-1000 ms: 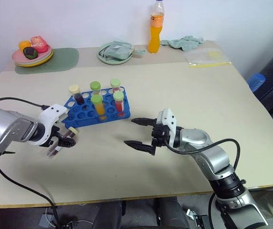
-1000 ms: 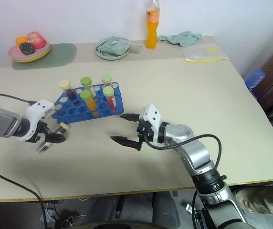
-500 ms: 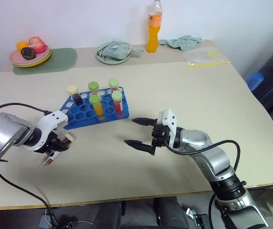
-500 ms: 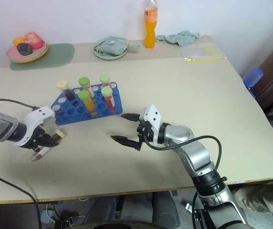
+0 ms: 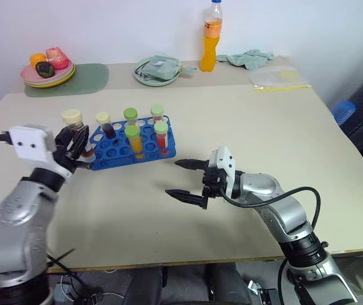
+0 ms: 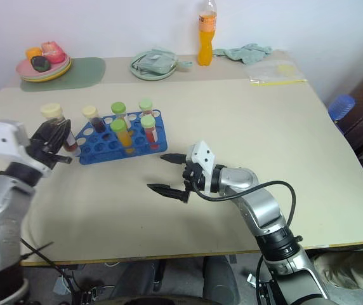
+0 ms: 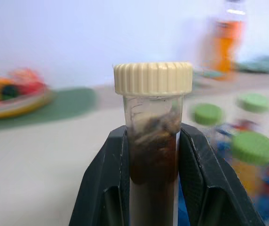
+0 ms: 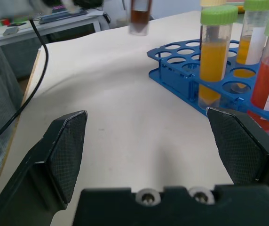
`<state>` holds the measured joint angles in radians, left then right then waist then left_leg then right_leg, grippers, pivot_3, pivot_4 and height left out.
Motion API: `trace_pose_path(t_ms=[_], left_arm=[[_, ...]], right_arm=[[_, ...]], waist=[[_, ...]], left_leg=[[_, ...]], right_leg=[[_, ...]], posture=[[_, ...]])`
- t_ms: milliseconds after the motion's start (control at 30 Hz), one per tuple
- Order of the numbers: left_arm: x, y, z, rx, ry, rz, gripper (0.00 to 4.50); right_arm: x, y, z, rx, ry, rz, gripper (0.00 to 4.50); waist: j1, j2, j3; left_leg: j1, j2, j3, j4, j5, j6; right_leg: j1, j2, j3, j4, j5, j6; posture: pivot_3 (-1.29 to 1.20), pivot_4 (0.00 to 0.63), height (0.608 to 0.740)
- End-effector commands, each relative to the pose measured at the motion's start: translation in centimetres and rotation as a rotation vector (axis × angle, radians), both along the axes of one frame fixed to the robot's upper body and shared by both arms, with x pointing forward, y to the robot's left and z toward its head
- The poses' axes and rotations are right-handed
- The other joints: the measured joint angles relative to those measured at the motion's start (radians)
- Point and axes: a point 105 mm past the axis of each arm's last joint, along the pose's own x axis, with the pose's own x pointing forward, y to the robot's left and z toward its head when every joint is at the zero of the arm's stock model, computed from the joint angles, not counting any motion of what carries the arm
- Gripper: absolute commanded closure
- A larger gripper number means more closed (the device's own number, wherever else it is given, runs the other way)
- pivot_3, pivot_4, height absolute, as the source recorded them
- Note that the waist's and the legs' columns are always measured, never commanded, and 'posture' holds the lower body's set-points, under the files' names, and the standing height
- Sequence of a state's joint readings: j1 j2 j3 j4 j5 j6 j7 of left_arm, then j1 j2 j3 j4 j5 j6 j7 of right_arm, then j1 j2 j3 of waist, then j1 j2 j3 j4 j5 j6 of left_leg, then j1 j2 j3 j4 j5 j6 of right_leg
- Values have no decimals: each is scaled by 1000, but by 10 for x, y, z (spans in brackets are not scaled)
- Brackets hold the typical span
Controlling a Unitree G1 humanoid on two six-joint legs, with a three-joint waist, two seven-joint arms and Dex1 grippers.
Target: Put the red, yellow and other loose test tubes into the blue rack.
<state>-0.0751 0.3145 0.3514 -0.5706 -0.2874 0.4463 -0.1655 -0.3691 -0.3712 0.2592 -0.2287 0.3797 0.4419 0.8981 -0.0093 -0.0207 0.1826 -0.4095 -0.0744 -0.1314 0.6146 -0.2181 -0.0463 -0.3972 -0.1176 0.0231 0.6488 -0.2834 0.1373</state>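
The left gripper point(image 5: 73, 143) is clamped on a cream-capped test tube point(image 7: 153, 136) of dark liquid, upright above the table point(image 5: 264, 127) beside the blue rack point(image 5: 131, 147); the right gripper point(image 5: 184, 179) hangs wide open, empty, mid-table

No legible text, label, brand, number or sign is present. The orange bottle point(image 5: 211, 37) carries a label band, and the tubes bear faint markings; none can be read.
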Motion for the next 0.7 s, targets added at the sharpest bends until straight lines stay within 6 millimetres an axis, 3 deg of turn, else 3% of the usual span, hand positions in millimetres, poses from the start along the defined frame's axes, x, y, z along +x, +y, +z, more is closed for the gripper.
trace_pose_path(t_ms=[33, 167, 700], left_arm=[[-1, -9, 9, 76, -122, 103, 3416], [14, -16, -10, 50, -145, 188, 3416], [44, -39, -39, 13, -110, 47, 3416]], right_arm=[[-1, 5, 13, 27, -39, 30, 0], [-1, 5, 13, 25, -39, 34, 0], [-1, 5, 14, 38, -37, -13, 0]], waist=[[-2, 0, 0], [-1, 1, -1], [-1, 1, -1]], left_leg=[[0, 0, 0, 0, 0, 0], [0, 0, 1, 0, 0, 0], [0, 0, 1, 0, 0, 0]], right_leg=[[0, 0, 0, 0, 0, 0], [0, 1, 0, 0, 0, 0], [0, 1, 0, 0, 0, 0]], posture=[[0, 150, 740], [0, 150, 740], [0, 150, 740]])
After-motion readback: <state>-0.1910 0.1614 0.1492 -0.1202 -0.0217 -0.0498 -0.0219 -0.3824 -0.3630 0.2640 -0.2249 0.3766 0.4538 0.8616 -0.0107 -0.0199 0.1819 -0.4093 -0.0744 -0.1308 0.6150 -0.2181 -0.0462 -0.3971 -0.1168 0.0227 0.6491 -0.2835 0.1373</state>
